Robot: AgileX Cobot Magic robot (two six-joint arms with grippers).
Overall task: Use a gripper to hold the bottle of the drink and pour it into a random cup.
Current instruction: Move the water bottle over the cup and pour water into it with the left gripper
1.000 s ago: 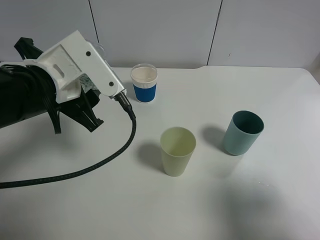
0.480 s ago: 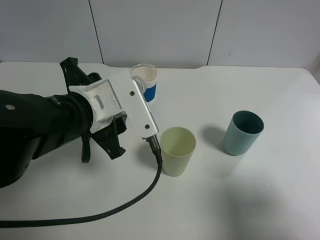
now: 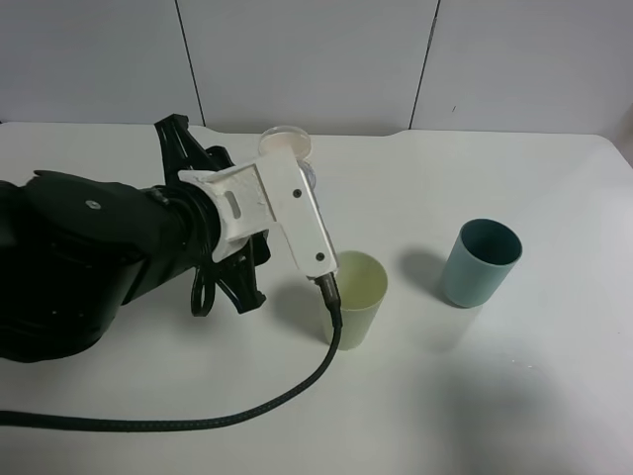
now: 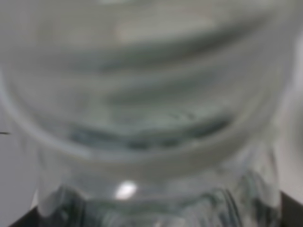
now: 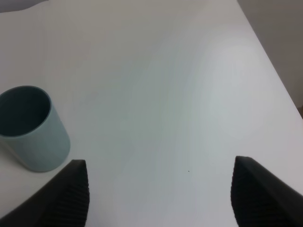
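In the left wrist view the clear bottle (image 4: 151,118) fills the frame as a blur. My left gripper (image 4: 151,215) is shut on it, only the dark jaw corners showing. From the high camera, the left arm's white bracket (image 3: 272,213) hides most of the bottle. Just a clear bit of bottle (image 3: 310,178) pokes out behind it. The pale yellow-green cup (image 3: 358,297) stands upright right beside the bracket's lower end. My right gripper (image 5: 161,198) stands open over bare table, out of the high view.
A teal cup (image 3: 480,262) (image 5: 31,127) stands right of the yellow-green one. The short blue cup's white rim (image 3: 287,141) peeks out behind the left arm. A black cable (image 3: 247,411) trails across the table's front. The table's right edge (image 5: 270,61) runs near my right gripper.
My left arm has swung right and forward with the bottle, from the table's far left up against the yellow-green cup. It now covers most of the blue cup.
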